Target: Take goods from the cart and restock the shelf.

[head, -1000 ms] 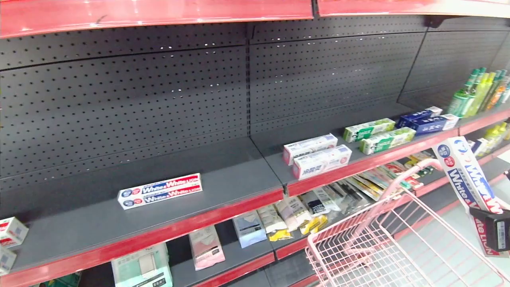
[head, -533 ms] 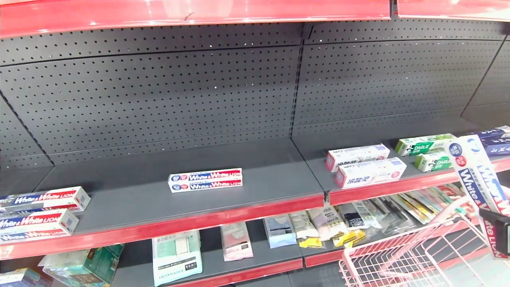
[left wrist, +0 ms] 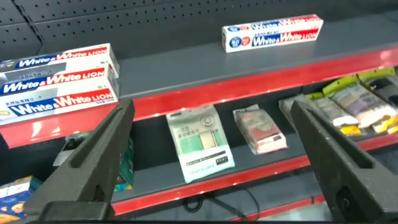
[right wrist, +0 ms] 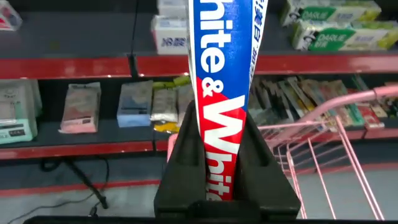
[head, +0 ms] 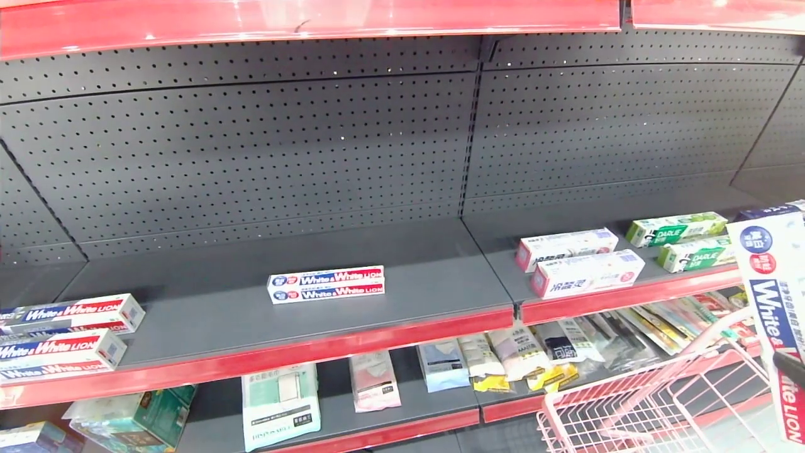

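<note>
A long white, blue and red toothpaste box [head: 768, 296] stands nearly upright at the far right of the head view, over the pink cart [head: 654, 402]. My right gripper [right wrist: 222, 146] is shut on this box [right wrist: 224, 74], which rises from between its black fingers. A matching box [head: 326, 284] lies alone in the middle of the dark shelf [head: 402, 277]. Two more matching boxes [head: 63, 333] lie one behind the other at the shelf's left end. My left gripper [left wrist: 211, 162] hangs open with nothing in it, low before the shelf's left part, facing the two boxes [left wrist: 59, 84].
White boxes [head: 575, 261] and green boxes [head: 682, 239] lie on the shelf's right section. The lower shelf holds packets [head: 374, 380] and a green-white pack [head: 280, 402]. A red shelf lip [head: 302, 19] runs overhead. Wide bare shelf surrounds the lone box.
The camera swung left early on, bringing the two left boxes into view. Since then the held toothpaste box has turned more upright and come nearer the camera.
</note>
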